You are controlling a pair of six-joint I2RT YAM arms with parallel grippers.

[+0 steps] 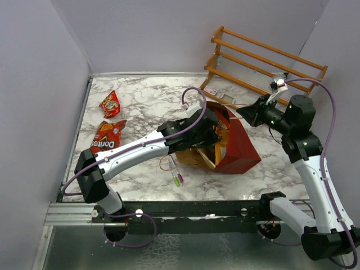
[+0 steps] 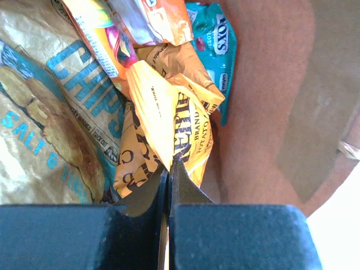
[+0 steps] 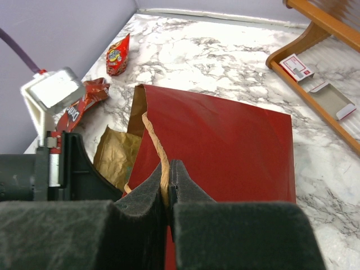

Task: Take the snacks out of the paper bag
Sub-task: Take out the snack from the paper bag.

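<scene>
The red paper bag [image 1: 239,146] stands on the marble table, its mouth facing up. My left gripper [image 2: 170,163] is inside it, shut on the edge of a yellow kettle chip packet [image 2: 169,107]. Around it lie a large tan-and-teal chip bag [image 2: 45,112], an orange packet [image 2: 152,19] and a teal packet [image 2: 216,39]. My right gripper [image 3: 169,166] is shut on the bag's string handle [image 3: 153,138], above the bag's red side [image 3: 225,146]. A red Doritos bag [image 1: 108,135] and a small red packet [image 1: 110,103] lie on the table at the left.
Two marker pens [image 1: 177,175] lie just beside the bag. A wooden slatted rack [image 1: 264,62] stands at the back right, with small boxes [image 3: 297,66] near its foot. Walls close the left, back and right sides.
</scene>
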